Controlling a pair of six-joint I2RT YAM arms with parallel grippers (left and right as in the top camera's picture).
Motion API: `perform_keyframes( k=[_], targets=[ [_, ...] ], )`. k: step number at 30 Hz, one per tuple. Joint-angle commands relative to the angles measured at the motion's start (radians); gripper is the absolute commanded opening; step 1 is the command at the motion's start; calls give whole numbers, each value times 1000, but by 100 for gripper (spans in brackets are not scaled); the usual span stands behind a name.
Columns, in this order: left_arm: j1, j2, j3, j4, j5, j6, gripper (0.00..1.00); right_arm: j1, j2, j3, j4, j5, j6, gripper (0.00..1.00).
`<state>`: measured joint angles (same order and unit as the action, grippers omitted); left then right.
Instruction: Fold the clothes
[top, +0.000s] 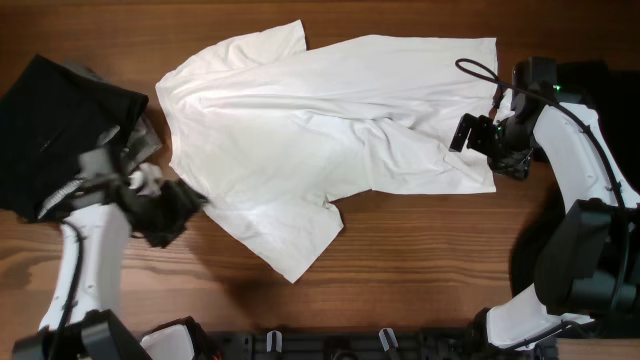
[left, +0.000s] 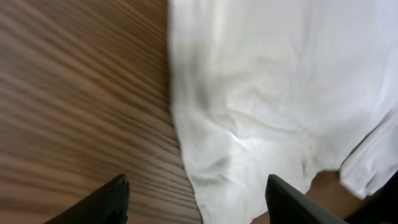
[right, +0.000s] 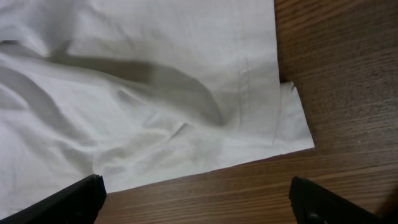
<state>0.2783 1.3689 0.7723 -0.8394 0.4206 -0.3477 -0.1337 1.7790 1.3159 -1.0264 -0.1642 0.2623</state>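
Plain white T-shirt (top: 320, 130), black garment (top: 50, 130), brown wood-grained table (top: 420, 260).

White T-shirt (top: 320, 130) lies spread, wrinkled; black garment (top: 55, 125) heaped at left.

Big plain white short-sleeved cloth T-shirt (top: 320, 130) covers mid-table, no bare wood there. Clear lane along the near side of the brown wooden table (top: 430, 250), widest near-right. Left is tight: black cloth heap (top: 50, 130) w/ grey cloth (top: 143, 140) just beside shirt's edge. Right: thin black cable loop (top: 478, 68) crosses shirt's far corner. Narrow bare strip along far edge, esp. far-left.
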Motion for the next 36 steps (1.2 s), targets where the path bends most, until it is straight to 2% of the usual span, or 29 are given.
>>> perform_keyframes(
  k=[1,5,10,14,16,19,23,27,29,32,34,36],
  targets=[
    [-164,44,-93,101,-26,-114,72,2,-18,0,-7,-20,-16,100],
    [-259,103,-109,175,-63,-159,72,2,-18,0,-6,-20,-16,100],
    [-314,203,-109,283,-82,-159,69,2,-18,0,-6,-20,-16,100],
    [-321,282,-109,340,-86,-159,56,2,-18,0,-6,-20,-16,100],
    [-321,318,-109,364,-85,-159,46,2,-18,0,-6,-20,-16,100],
    [-320,340,-108,353,-80,-159,4,2,-18,0,-7,-20,-16,100],
    [-286,307,-88,257,-80,-158,4,2,-18,0,-6,-20,-16,100],
    [-177,217,1,56,-91,-97,4,2,-18,0,-7,-16,-15,100],
    [-90,158,70,-88,-166,-93,4,0,-18,0,-5,-9,-16,100],
    [18,97,142,-224,-315,-93,4,0,-18,0,15,23,-16,99],
    [93,59,166,-264,-384,-64,4,-2,-18,0,36,23,-21,100],
    [151,36,166,-270,-387,-40,4,-2,-17,0,37,22,-20,100]
  ],
)
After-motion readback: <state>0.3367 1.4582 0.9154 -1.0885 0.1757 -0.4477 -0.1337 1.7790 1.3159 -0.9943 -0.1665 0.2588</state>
